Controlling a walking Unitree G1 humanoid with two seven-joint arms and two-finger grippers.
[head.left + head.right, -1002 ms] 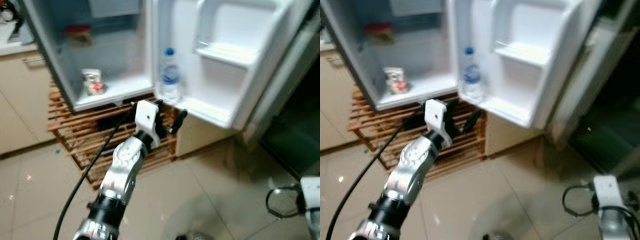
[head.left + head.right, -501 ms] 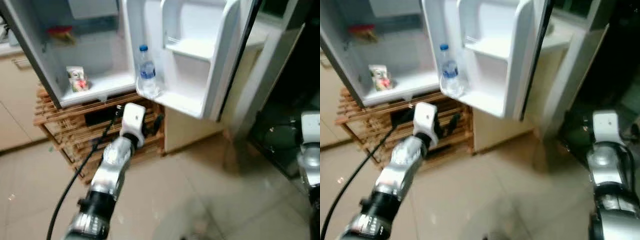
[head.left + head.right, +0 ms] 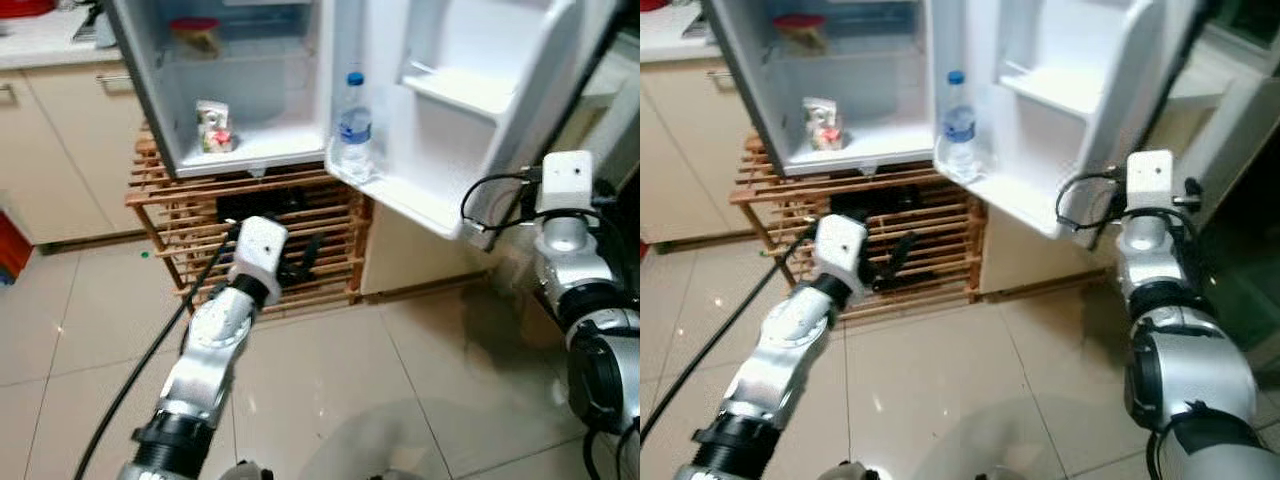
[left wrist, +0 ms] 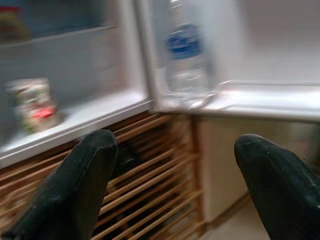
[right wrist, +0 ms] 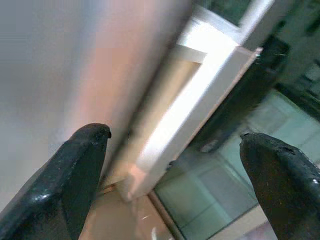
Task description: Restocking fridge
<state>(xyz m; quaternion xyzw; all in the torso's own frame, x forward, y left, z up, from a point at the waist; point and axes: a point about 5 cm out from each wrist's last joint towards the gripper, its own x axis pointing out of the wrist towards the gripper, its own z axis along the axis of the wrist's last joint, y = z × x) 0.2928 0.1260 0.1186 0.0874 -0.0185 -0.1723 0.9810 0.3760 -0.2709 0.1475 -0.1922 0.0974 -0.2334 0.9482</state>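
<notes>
My left hand (image 3: 300, 262) hangs released, empty, below the fridge (image 3: 240, 90). Right hand (image 5: 170, 165), also released, sits just beside the door (image 3: 480, 110) w/ bottle (image 3: 354, 128); a swing could knock it.

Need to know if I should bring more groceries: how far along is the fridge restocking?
The fridge door is open, with a water bottle in its bottom shelf and a small carton inside. Left gripper and right gripper are both open and hold nothing. The shelves look mostly bare, but the restocking looks done.

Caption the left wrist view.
Open left gripper faces the water bottle in the open fridge door shelf.
</notes>
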